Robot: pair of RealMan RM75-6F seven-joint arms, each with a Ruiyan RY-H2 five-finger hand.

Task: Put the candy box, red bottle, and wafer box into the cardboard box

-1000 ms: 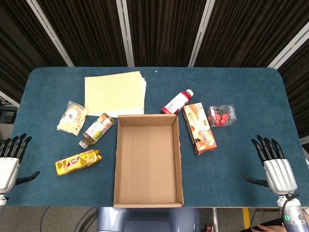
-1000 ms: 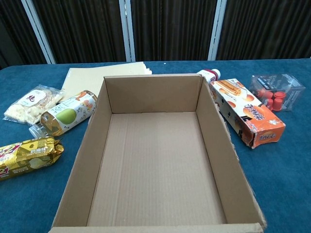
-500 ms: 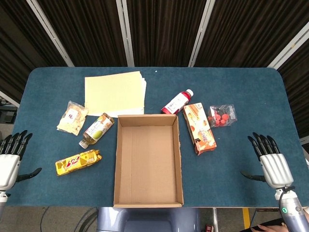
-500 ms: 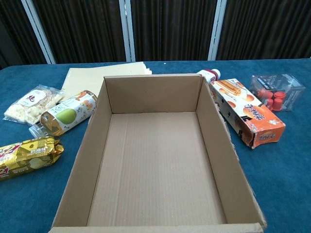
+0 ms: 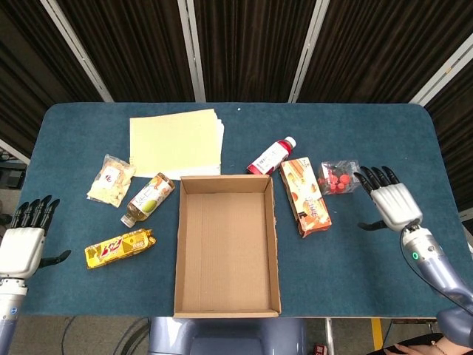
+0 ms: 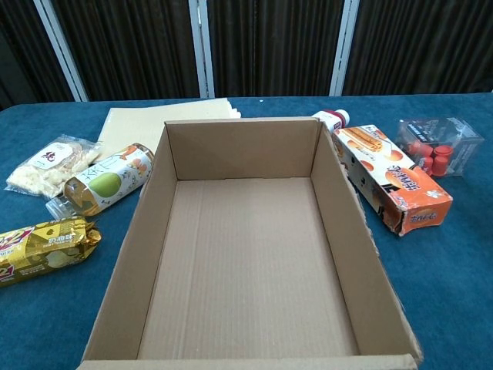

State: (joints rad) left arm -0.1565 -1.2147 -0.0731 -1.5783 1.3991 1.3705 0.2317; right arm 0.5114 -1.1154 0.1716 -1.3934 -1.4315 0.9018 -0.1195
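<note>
An empty cardboard box (image 5: 180, 251) (image 6: 150, 223) stands open at the table's front middle. Right of it lies the orange wafer box (image 5: 304, 197) (image 6: 391, 187). The clear candy box (image 5: 339, 177) (image 6: 437, 146) with red sweets sits further right. The red bottle (image 5: 271, 155) lies behind the cardboard box; only its white cap (image 6: 332, 118) shows in the chest view. My right hand (image 5: 389, 201) hovers open just right of the candy box, fingers spread, holding nothing. My left hand (image 5: 26, 237) is open at the front left edge, empty. Neither hand shows in the chest view.
On the left lie a yellow paper stack (image 5: 176, 142), a bag of white snacks (image 5: 111, 180), a green-labelled bottle (image 5: 148, 198) and a gold snack pack (image 5: 119, 248). The blue table (image 5: 384, 133) ends well behind both hands.
My right hand has moved forward and leftward from the front right edge to beside the candy box. My left hand shifted slightly forward. The objects have not moved.
</note>
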